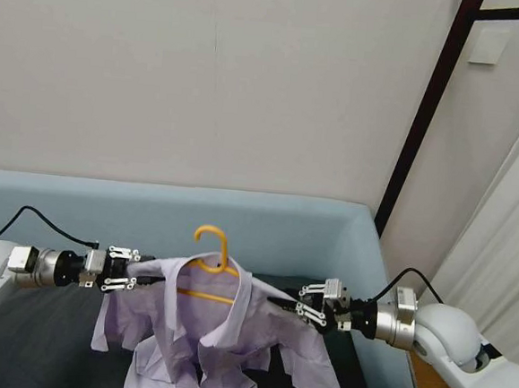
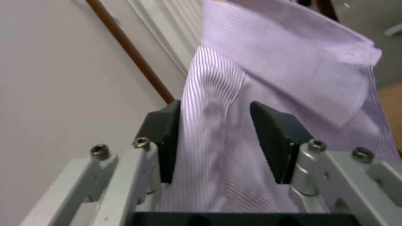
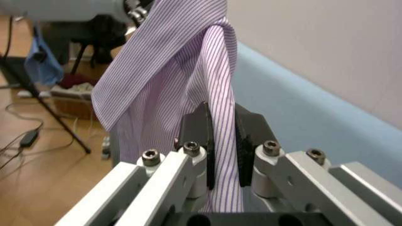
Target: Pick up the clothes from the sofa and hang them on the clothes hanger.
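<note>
At shirt [image 1: 196, 342] shoulders, left gripper [image 1: 150, 273] jaws opening and right gripper [image 1: 285, 304] jaws clamped; shoulder line spans left-right, yellow hanger [image 1: 212, 244] hook up

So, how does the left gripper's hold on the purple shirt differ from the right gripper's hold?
The left gripper is opening around the shirt at the shoulder on the robot's left, while the right gripper pinches the opposite shoulder. The left gripper's pads stand wide apart around a thick bunch of cloth, but the right gripper's pads nearly meet on a thin fold. Only the right gripper is shut on the shirt.
</note>
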